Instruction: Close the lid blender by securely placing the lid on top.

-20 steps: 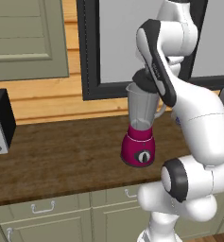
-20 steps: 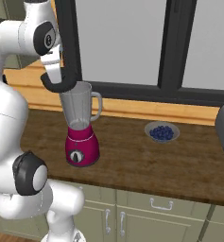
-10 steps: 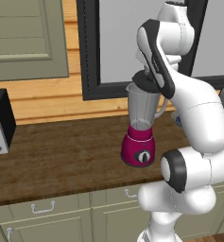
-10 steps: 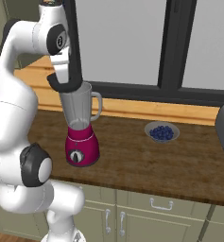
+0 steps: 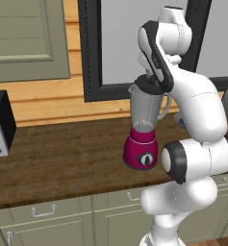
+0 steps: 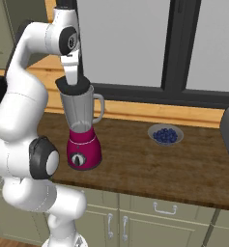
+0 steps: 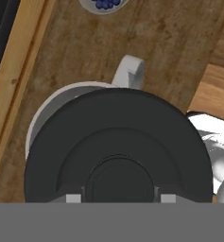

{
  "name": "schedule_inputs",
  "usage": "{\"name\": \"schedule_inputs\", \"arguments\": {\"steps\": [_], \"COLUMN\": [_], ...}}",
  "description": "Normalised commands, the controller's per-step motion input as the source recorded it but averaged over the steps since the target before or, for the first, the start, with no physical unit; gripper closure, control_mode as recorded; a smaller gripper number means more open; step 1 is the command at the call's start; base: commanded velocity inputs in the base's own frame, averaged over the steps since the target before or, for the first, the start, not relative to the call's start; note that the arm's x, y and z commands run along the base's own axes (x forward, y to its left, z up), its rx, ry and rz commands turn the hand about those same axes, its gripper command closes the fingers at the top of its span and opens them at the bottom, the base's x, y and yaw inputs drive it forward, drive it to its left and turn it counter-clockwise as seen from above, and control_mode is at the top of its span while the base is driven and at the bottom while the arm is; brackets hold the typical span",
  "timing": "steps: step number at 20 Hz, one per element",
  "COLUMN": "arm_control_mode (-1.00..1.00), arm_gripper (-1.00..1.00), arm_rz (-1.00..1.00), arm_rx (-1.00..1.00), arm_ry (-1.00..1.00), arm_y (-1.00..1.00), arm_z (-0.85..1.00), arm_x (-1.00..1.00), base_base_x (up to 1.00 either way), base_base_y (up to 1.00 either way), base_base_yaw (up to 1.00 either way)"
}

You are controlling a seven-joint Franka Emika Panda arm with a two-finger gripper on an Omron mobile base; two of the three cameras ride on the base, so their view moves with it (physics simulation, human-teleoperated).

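From the left base view, the pincer [image 5: 153,82] hangs straight above the one blender [image 5: 144,127], carrying the one lid [image 5: 148,85] at the jar's rim; the jar stands upright directly beneath it. From the right base view, the lid [image 6: 72,86] sits tilted just over the jar mouth of the blender [image 6: 82,128], apparently offset toward the side away from the handle, with one berry bowl [image 6: 165,134] well off on the tabletop [image 6: 135,164]. In the hand view, the pincer [image 7: 118,197] pinches the lid [image 7: 118,151] by its central knob; the blender rim [image 7: 52,101] peeks out along one edge, so the lid likely needs a small shift that way before lowering.
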Motion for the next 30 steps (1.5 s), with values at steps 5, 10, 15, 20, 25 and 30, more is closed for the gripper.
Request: {"name": "schedule_inputs", "arguments": {"steps": [5, 10, 15, 20, 25, 30], "arm_control_mode": [-1.00, -1.00, -1.00, -1.00, -1.00, -1.00], "arm_gripper": [1.00, 1.00, 1.00, 1.00, 1.00, 1.00], "arm_rz": [0.00, 0.00, -0.02, -0.03, -0.03, -0.01], "arm_rx": [0.00, 0.00, 0.00, 0.00, 0.00, 0.00], "arm_ry": [0.11, 0.03, 0.00, 0.00, 0.00, 0.00], "arm_y": [0.00, 0.01, 0.05, 0.04, 0.01, 0.00], "arm_z": [-0.14, -0.10, -0.01, 0.00, 0.00, -0.12], "arm_x": [0.07, 0.06, 0.19, 0.30, 0.35, 0.16], "base_base_x": [0.00, 0.00, 0.00, 0.00, 0.00, 0.00], "base_base_y": [0.00, 0.00, 0.00, 0.00, 0.00, 0.00], "base_base_yaw": [0.00, 0.00, 0.00, 0.00, 0.00, 0.00]}}
